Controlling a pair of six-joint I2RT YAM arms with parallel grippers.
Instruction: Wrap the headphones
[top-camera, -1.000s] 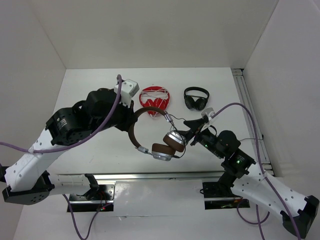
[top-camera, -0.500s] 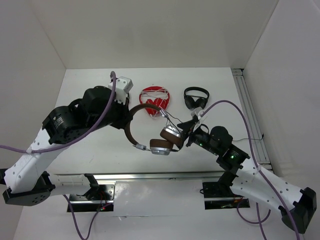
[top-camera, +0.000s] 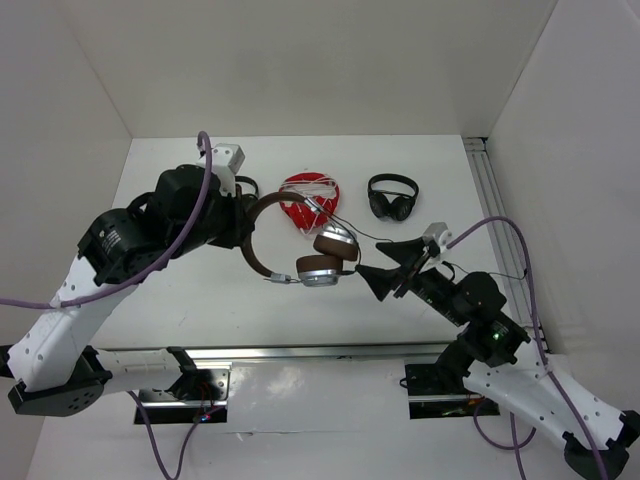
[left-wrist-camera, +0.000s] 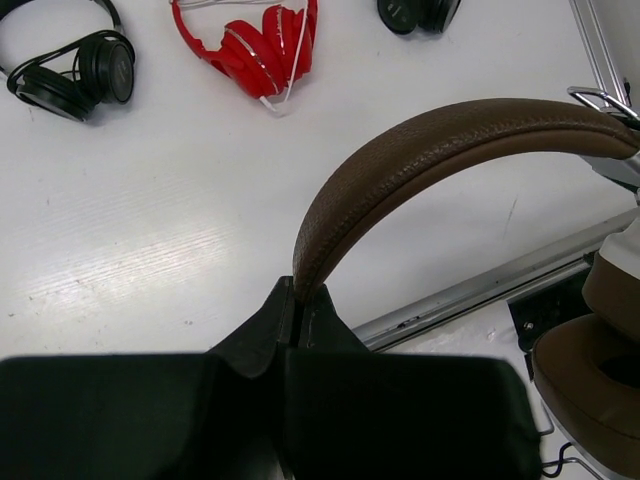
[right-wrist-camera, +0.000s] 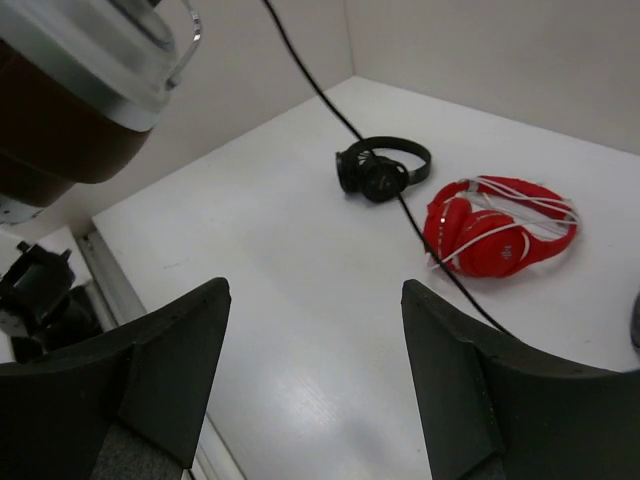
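Aloft, headphones (left-wrist-camera: 430, 150) pinched by left end effector (left-wrist-camera: 298, 302)

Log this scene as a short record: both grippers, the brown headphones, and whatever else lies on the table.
left gripper: shut on the brown padded headband of the brown-and-silver over-ear headphones, lifted off the white table
right gripper: open, holding nothing
thin black cable: loose, crossing ahead of the right gripper
also on table: red headphones with white cord; black headphones beside them; second black pair
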